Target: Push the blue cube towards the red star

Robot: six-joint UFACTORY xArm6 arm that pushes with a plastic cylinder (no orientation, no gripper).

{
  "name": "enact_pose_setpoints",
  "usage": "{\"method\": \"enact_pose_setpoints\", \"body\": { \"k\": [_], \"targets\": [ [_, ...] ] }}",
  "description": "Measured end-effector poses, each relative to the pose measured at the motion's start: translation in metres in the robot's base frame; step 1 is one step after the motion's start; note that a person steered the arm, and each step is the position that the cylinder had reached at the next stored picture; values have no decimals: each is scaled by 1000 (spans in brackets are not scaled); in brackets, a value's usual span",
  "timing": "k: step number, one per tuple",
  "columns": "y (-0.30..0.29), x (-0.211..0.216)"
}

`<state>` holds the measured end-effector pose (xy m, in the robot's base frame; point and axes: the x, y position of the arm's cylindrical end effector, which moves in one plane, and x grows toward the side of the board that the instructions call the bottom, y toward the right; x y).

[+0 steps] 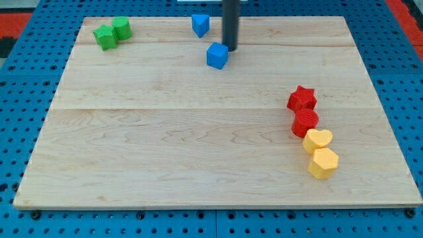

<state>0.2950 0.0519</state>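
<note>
Pale wooden board [198, 132] on blue pegboard [20, 132], with my tip [230, 48], bare and holding nothing, set just beside blue cube [217, 55] on its upper-right, seemingly wrong side for driving it down-right to red star [302, 98], well apart; no containers visible.
</note>
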Motion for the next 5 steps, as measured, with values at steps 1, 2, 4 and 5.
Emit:
{"method": "enact_pose_setpoints", "body": {
  "k": [1,2,4,5],
  "targets": [
    [-19,3],
    [-61,-7],
    [-116,-6],
    [-118,8]
  ]
}}
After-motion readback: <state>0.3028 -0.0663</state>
